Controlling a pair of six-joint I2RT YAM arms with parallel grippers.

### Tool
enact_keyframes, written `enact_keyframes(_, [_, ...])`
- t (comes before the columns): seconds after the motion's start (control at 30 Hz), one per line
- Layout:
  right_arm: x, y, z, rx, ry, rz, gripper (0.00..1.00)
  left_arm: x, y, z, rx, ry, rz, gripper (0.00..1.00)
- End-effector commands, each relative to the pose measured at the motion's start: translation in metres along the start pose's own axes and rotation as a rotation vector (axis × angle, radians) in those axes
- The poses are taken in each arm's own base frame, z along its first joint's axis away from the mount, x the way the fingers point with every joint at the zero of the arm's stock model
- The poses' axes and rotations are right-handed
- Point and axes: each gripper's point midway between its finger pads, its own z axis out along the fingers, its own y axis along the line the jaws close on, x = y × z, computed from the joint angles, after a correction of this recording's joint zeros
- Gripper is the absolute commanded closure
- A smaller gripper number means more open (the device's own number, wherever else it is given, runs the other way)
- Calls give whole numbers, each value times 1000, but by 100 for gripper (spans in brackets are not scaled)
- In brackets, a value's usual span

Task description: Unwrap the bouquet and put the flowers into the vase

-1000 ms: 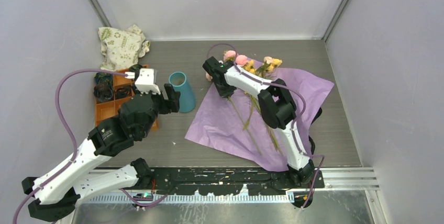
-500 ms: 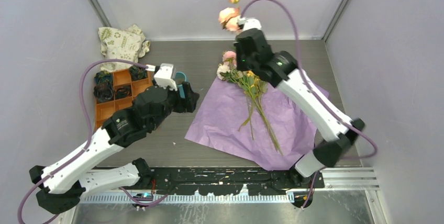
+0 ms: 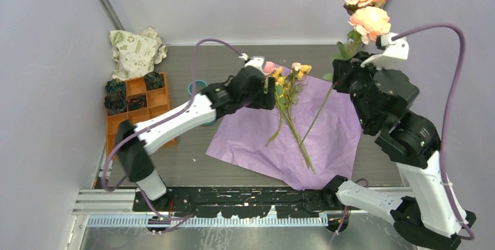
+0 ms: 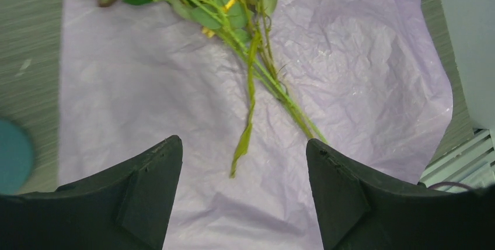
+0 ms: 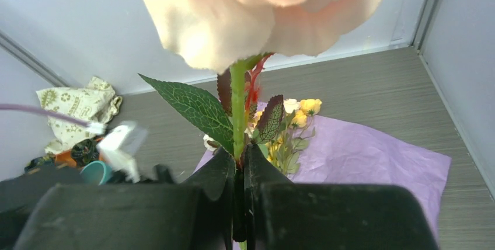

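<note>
1. The right tool (image 5: 238,171) is clamped on the green stem of the raised roses (image 3: 368,19), just below a pair of leaves. The pale pink blooms stand high over the far right of the counter (image 3: 181,171), and the long stem slants down from the fingers with its lower end over the sheet
2. The left tool (image 4: 242,145) has its jaws wide apart with nothing between them. It hovers over the purple paper sheet (image 3: 338,139), just beside the heads of the other flowers (image 3: 289,80)
3. Those other flowers lie on the sheet, with the pink, cream and yellow heads at its far edge and the stems running toward its near edge
4. The sheet lies spread open and flat, right of the counter's middle
5. The vase (image 3: 195,86) stands left of the sheet, mostly hidden behind the left arm. Only part of its teal rim shows, and its inside cannot be made out
6. An orange tray (image 3: 119,124) with dark bundles in its far compartments sits at the left, and a printed cloth bag (image 3: 134,48) lies in the far left corner
</note>
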Motion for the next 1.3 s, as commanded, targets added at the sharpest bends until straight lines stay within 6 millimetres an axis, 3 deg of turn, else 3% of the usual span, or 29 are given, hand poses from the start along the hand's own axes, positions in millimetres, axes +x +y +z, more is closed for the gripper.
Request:
enact_keyframes(0.0, [1, -13, -4, 43, -26, 3, 99, -6, -28, 38, 34, 72, -65, 23])
enact_keyframes(0.17, [4, -20, -10, 44, -38, 10, 99, -10, -22, 92, -24, 104, -130, 28])
enact_keyframes(0.37, [7, -21, -9, 40, -48, 8, 99, -13, 5, 133, -68, 122, -230, 41])
enact_keyframes(0.77, [10, -22, -8, 40, -57, 3, 99, -23, 54, 190, -167, 115, -309, 42])
enact_keyframes(0.93, [9, -23, -8, 43, -63, 4, 99, -16, 70, 218, -203, 138, -322, 51])
enact_keyframes(1.27, [12, -23, -4, 55, -68, 7, 99, -2, 87, 240, -227, 159, -337, 58])
